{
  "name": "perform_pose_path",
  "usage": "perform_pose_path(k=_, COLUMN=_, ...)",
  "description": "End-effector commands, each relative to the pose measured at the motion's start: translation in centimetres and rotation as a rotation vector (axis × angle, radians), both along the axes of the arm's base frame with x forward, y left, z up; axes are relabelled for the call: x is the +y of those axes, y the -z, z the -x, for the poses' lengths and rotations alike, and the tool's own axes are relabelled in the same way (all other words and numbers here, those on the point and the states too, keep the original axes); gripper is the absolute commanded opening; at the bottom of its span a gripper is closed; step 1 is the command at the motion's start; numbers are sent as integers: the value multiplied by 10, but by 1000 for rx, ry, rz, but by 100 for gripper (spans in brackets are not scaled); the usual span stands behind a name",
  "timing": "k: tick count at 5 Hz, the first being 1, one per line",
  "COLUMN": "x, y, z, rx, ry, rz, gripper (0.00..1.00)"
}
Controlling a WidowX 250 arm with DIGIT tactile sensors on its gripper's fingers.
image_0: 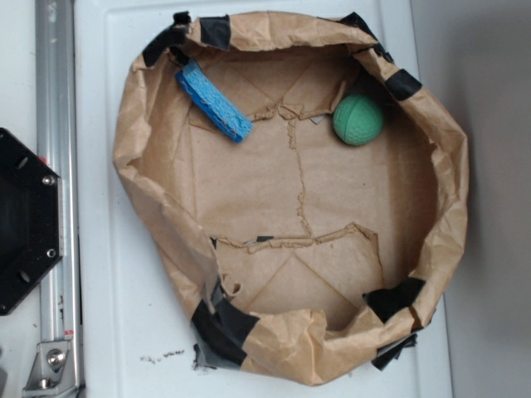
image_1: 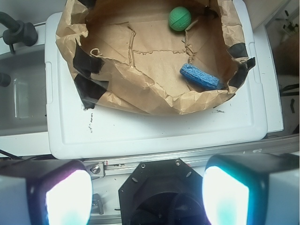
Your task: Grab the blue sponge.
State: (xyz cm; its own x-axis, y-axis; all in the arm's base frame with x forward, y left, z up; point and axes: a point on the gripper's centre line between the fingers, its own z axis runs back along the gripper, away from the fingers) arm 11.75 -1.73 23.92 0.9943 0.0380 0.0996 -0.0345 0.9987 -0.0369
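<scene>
Blue sponge [image_0: 213, 102] in crumpled paper bag [image_0: 141, 199], end effector [image_1: 146, 197] spread, well clear.
Sponge: porous, wavy-edged, lies by bag's taped rim corner; dimpled green ball [image_0: 358, 119] at the neighbouring corner, bare brown paper floor btwn; bag on white lid [image_1: 154, 131].

White plastic surface [image_0: 124, 315] is occupied by a crumpled brown paper bag [image_0: 286, 348], rim rolled down, patched with black tape [image_0: 222, 325]. Dark scuff marks [image_0: 162, 357] are seen near its taped corner.
</scene>
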Motion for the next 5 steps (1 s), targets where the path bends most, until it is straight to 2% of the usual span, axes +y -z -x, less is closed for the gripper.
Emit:
perform_pose_path(k=1, x=0, y=0, z=0, rx=0, ry=0, rz=0, gripper=100)
perform_pose_path(k=2, x=28, y=11, z=-50, rx=18, ry=79, rz=-226, gripper=100)
perform_pose_path(k=3, x=46, y=48, z=-104, rx=16, ry=263, rz=-120, gripper=100)
perform_pose_path(k=4, x=48, y=96, z=-131, rx=134, ry=434, rz=-132, gripper=100)
perform_pose_path(k=5, x=51, y=141, z=-126, rx=188, ry=584, rz=-81, gripper=100)
